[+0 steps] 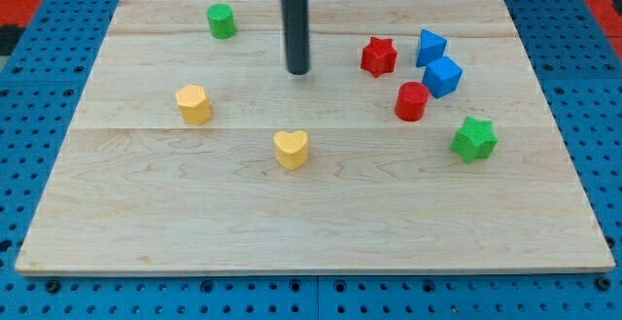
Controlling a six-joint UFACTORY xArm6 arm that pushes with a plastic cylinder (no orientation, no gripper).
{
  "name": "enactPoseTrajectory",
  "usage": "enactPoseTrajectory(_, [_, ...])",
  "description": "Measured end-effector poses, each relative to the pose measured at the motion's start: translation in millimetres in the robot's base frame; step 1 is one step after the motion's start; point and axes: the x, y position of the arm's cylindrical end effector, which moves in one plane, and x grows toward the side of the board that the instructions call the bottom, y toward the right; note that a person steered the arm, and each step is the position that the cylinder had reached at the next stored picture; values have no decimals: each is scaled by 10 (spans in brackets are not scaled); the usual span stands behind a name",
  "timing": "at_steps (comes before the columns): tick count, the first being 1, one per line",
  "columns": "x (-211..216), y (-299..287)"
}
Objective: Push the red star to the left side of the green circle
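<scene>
The red star (379,56) lies on the wooden board at the upper right of centre. The green circle (222,20) lies near the board's top edge at the upper left. My tip (298,71) stands on the board between them, about a block's width to the left of the red star and well right of and below the green circle. It touches no block.
A red cylinder (412,100), a blue triangle (431,47) and a blue cube (443,76) cluster right of the red star. A green star (474,139) lies further right. A yellow hexagon (193,104) and a yellow heart (291,149) lie lower left. The board's edge (311,271) runs along the bottom.
</scene>
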Motion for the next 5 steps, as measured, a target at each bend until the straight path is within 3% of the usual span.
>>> enactPoseTrajectory(2, [368, 440])
enactPoseTrajectory(5, [74, 663])
